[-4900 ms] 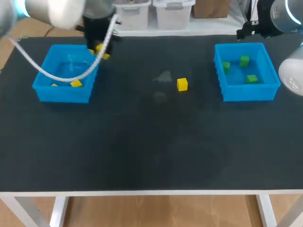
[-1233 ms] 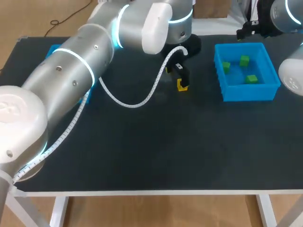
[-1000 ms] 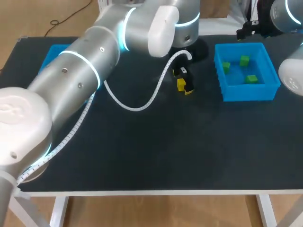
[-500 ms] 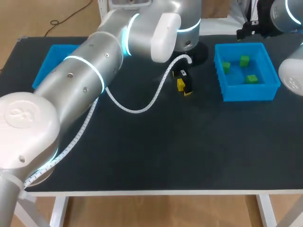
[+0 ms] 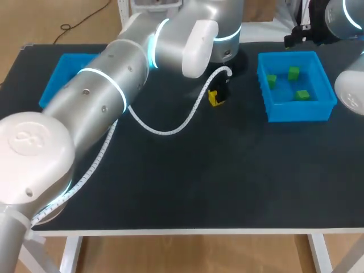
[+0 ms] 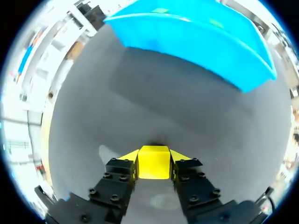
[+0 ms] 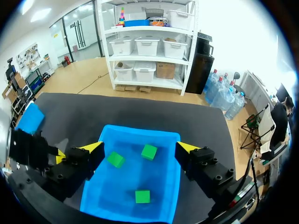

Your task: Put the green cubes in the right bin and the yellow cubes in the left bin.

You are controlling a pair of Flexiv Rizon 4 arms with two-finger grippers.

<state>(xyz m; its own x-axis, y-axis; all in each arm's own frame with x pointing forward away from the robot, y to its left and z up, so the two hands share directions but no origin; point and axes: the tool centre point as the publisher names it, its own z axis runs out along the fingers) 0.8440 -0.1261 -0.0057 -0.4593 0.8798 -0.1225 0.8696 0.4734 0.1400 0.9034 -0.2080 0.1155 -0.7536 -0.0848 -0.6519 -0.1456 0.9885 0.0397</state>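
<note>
the left arm (image 5: 114, 74) comes in from the near left and stretches across the black table (image 5: 227, 170) to its far middle, a white cable (image 5: 170, 126) hanging in a loop beneath it. the left gripper (image 5: 219, 94) is at the end of that reach, and its fingers are closed narrowly on a yellow cube (image 5: 215, 98). in the left wrist view the yellow cube (image 6: 153, 162) sits squarely between the two yellow tips, each tip pressed against one side of it. whether the cube rests on the table or is just off it, i cannot tell.

the right bin (image 5: 298, 111), blue and open-topped, stands at the far right of the table, apart from the held cube and to its right. in the left wrist view it lies ahead of the left gripper's fingers. three green cubes lie inside it: one toward the far wall (image 5: 293, 73), one by the left wall (image 5: 271, 80) and one nearer the front (image 5: 302, 95).

the right gripper (image 7: 140, 149) hangs above the right bin with its fingers spread wide, one toward each side wall, and nothing is held between them.

the left bin (image 5: 62, 68), also blue, stands at the far left of the table. the left arm covers most of it, so its inside is hidden.
</note>
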